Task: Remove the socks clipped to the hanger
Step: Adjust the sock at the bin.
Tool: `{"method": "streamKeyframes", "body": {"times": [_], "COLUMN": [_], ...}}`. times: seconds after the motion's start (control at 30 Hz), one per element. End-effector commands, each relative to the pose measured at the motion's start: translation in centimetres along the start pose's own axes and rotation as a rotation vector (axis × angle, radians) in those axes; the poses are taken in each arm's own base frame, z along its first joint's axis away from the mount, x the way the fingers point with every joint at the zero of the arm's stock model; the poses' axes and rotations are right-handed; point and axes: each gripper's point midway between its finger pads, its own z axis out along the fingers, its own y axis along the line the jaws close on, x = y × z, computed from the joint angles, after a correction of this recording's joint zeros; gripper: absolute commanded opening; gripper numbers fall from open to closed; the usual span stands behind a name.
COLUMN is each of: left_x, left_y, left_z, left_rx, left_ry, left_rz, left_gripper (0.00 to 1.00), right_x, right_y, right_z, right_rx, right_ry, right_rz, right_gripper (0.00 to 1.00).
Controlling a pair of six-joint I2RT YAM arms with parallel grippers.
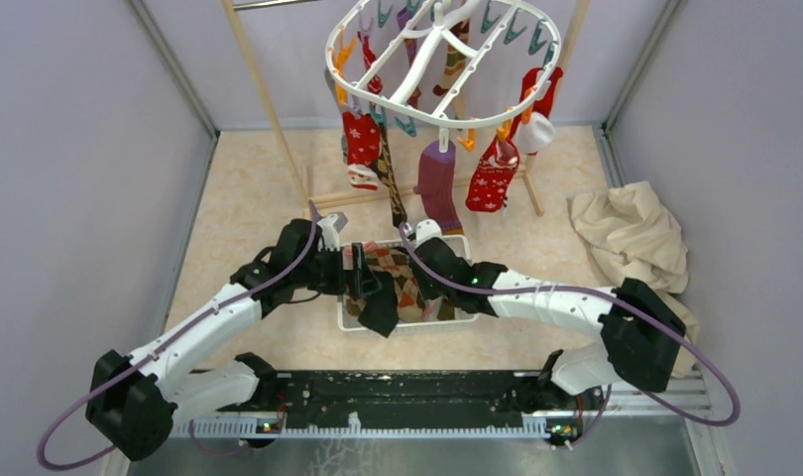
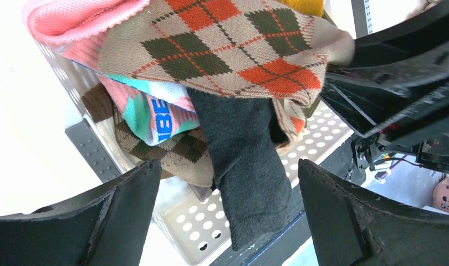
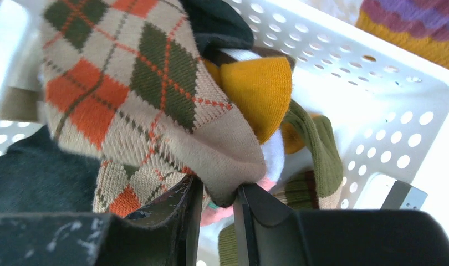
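Beige-and-orange knit, the argyle sock [image 3: 156,100] tops the heap in the white basket [image 3: 377,94], with its edge pinched between the clenched jaws of the right gripper [image 3: 217,202], which reaches in from 3 o'clock in the top view. The left gripper [image 2: 228,172] hovers at 9 o'clock over a dark grey sock [image 2: 239,138], its jaws spread wide and holding nothing. At 12 o'clock the hanger [image 1: 417,84] carries red socks [image 1: 492,178] and a purple sock [image 1: 439,183] on its clips.
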Motion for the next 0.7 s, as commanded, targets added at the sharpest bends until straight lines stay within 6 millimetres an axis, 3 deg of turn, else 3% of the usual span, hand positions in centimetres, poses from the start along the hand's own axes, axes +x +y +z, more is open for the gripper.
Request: {"method": "streamKeyframes", "body": {"times": [0.0,0.13,0.33,0.53,0.67], "left_x": [-0.4,-0.5,-0.5,-0.9,-1.3], "left_y": [-0.1,-0.2,-0.1,-0.2,-0.2], "left_z": [-0.6,-1.0,-1.3,-1.5,-1.8], "left_rx": [-0.005,-0.007,-0.017,-0.021,-0.026], "left_ry": [-0.021,-0.028,-0.034,-0.046,-0.060], "left_rz": [0.022,0.028,0.030,0.032,0.044], "left_gripper": [0.99,0.99,0.99,0.99,0.99], "right_x": [-0.2,1.5,0.8,-3.0,-5.5], "right_y": [-2.4,-5.1,-6.8,-4.5,-1.4], "right_z": [1.4,2.4,1.2,-2.4,-5.4], "right_rx": [0.131,0.215,0.268,0.104,-0.083], "right_ry": [0.012,0.077,0.063,-0.026,-0.075], "right_rz": [0.014,0.051,0.045,0.038,0.031], "right_gripper": [0.26,0.26,0.32,0.52,0.56]}}
